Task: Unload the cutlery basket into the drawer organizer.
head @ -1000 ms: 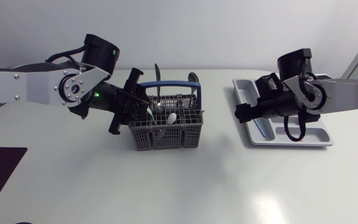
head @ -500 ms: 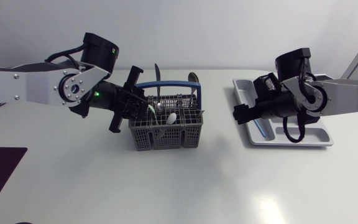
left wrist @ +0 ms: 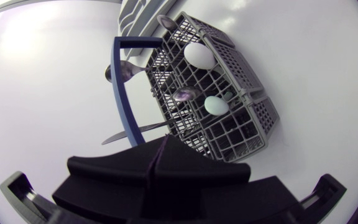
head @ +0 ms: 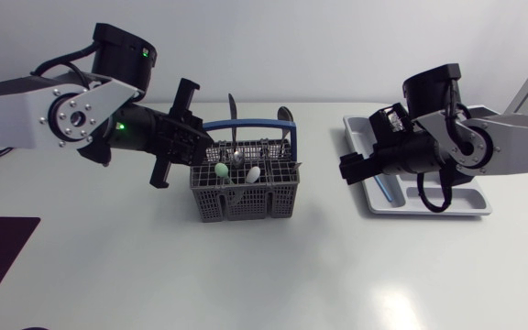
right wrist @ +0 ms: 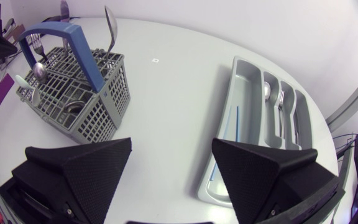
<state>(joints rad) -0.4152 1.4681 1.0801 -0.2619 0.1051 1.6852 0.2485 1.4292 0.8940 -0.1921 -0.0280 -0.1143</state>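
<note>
Left gripper: fingers are pressing flat together in the left wrist view, clenched, with nothing showing between them. The tips are sitting just beside the near rim of the cutlery basket, close to a silver knife that is jutting out past the basket's blue handle. The left arm is entering from the side edge and hanging above the table.

Right gripper: fingers are standing wide apart, released, holding nothing. It is hovering over bare table between the basket and the drawer organizer, touching neither.

The basket is standing upright near the middle of the table, well apart from the organizer. It is carrying a white-handled piece, a mint-handled piece, a silver spoon and further silver cutlery along the handle side.

The organizer is lying flat on the right arm's side of the table. A fork and a small spoon are resting in its narrow compartments. A thin blue stick is lying in the long compartment nearest the basket.
</note>
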